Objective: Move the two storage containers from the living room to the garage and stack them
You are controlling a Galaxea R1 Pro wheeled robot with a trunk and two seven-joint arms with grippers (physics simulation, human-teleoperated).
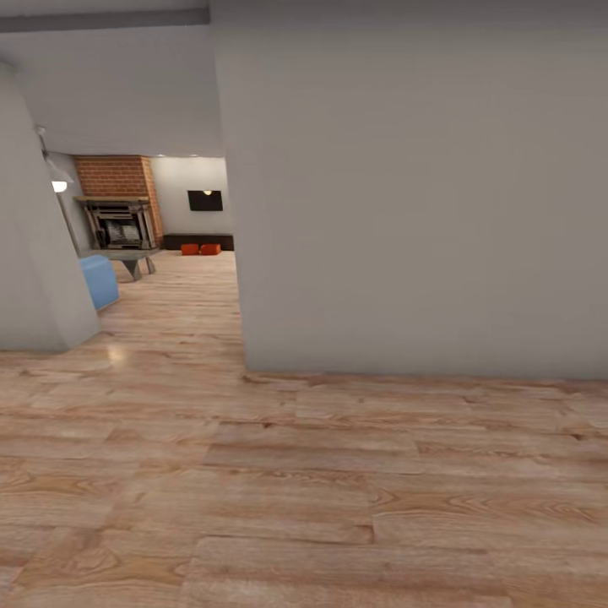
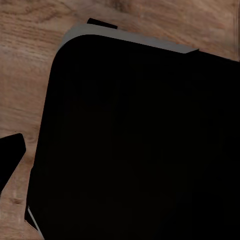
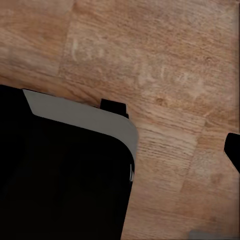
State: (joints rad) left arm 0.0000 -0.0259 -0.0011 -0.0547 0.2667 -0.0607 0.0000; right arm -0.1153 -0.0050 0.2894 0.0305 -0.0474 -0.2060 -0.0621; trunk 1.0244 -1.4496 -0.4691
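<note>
- Nearest, in the left wrist view: a black rounded-corner body [image 2: 140, 145] with a thin grey rim, hanging over light wood plank floor [image 2: 30, 65]; a dark finger tip [image 2: 10, 155] poking in at one edge; state of the left pincer impossible to tell
- In the right wrist view: the same sort of black, grey-rimmed body [image 3: 60, 175] over wood planks [image 3: 165, 65]; a sliver of dark finger [image 3: 233, 150] at the edge; state of the right pincer likewise impossible to tell
- From the head view alone, the wider room: bare plank floor [image 1: 304, 490] across the foreground; a broad grey wall [image 1: 405, 186] close ahead, ending at a corner that opens onto a passage at the left
- Farther along that passage: a light blue seat [image 1: 100, 280] by the left wall; beyond it a low grey table [image 1: 131, 257] before the red-brick fireplace [image 1: 118, 203]
- Farthest, in the living room: the two storage containers [image 1: 200, 249], small orange-red blocks side by side on the plank floor, just in front of a long low dark surface [image 1: 198, 241] against the back wall; detail of their walls too small to make out; a black wall screen [image 1: 205, 200] above them
</note>
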